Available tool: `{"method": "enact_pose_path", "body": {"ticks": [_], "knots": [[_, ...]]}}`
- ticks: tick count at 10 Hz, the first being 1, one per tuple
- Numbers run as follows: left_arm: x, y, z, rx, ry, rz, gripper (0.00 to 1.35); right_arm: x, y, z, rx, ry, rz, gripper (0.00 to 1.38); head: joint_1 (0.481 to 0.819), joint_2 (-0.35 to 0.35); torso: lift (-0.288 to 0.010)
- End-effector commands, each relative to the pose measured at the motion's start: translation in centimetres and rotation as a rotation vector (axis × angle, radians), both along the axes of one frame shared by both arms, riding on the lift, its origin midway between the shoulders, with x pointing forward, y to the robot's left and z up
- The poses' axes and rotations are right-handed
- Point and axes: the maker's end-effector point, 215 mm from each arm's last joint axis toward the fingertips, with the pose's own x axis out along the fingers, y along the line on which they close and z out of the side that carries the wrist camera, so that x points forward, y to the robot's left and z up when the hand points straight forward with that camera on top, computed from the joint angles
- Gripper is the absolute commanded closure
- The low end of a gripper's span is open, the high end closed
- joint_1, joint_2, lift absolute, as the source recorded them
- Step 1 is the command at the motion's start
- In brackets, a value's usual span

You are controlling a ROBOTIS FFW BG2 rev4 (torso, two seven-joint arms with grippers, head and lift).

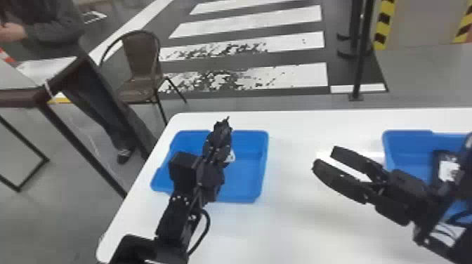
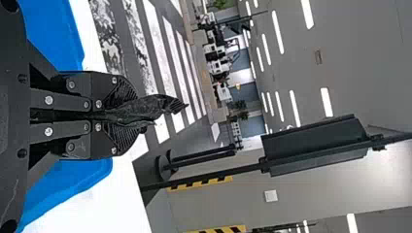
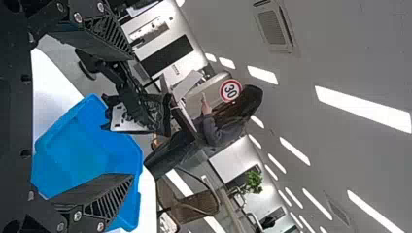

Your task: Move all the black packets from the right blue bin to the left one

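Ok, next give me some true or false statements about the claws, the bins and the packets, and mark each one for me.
1. The left claw holds a black packet. True.
2. The right claw is shut. False: its two fingers are spread apart.
3. A packet with a white label lies in the right blue bin. True.
4. The left claw is over the right blue bin. False: in the head view it is over the left blue bin.
5. Both bins stand on a white table. True.
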Motion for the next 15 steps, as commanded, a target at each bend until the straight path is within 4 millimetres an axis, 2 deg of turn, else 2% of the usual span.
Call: {"method": "enact_pose_path", "body": {"ticks": [1, 2, 3, 4, 5, 7, 9, 10, 12, 14, 15], "knots": [[1.6, 0.7, 1.1, 0.051, -0.058, 0.006, 0.65, 0.2, -0.6, 0.3, -0.014, -0.009, -0.009, 0.18, 0.695, 0.288, -0.14], [1.3, 1.1, 2.8, 0.052, -0.118, 0.003, 0.12, 0.5, -1.3, 0.1, -0.031, -0.006, -0.02, 0.18, 0.695, 0.283, -0.14], [0.7, 0.8, 4.5, 0.01, -0.173, -0.013, 0.0, 0.9, -2.6, -0.1, -0.062, -0.001, -0.059, 0.17, 0.695, 0.28, -0.14], [-0.6, -0.1, 7.1, -0.055, -0.236, -0.035, 0.06, 1.2, -4.5, 0.0, -0.087, 0.021, -0.124, 0.17, 0.695, 0.276, -0.14], [-2.3, -1.5, 9.6, -0.117, -0.282, -0.069, 0.06, 1.9, -6.8, -0.7, -0.129, 0.051, -0.181, 0.17, 0.695, 0.254, -0.14], [-6.5, -4.2, 11.8, -0.276, -0.271, -0.133, 0.09, 3.5, -11.7, -2.7, -0.266, 0.107, -0.295, 0.17, 0.695, 0.178, -0.14], [-9.5, -5.5, 12.2, -0.345, -0.205, -0.167, 0.1, 5.2, -17.3, -4.4, -0.376, 0.164, -0.436, 0.18, 0.695, 0.108, -0.14], [-10.2, -5.9, 11.9, -0.362, -0.18, -0.18, 0.1, 5.6, -19.1, -5.5, -0.425, 0.209, -0.482, 0.18, 0.695, 0.056, -0.14], [-10.4, -6.6, 11.1, -0.369, -0.15, -0.199, 0.1, 6.1, -21.6, -6.7, -0.538, 0.284, -0.563, 0.18, 0.695, -0.021, -0.14], [-10.4, -6.7, 11.3, -0.366, -0.155, -0.204, 0.1, 6.8, -23.7, -7.8, -0.642, 0.394, -0.602, 0.18, 0.695, -0.054, -0.14], [-10.4, -6.5, 11.4, -0.363, -0.158, -0.203, 0.1, 7.4, -24.6, -7.4, -0.675, 0.414, -0.63, 0.18, 0.695, -0.069, -0.14]]}}
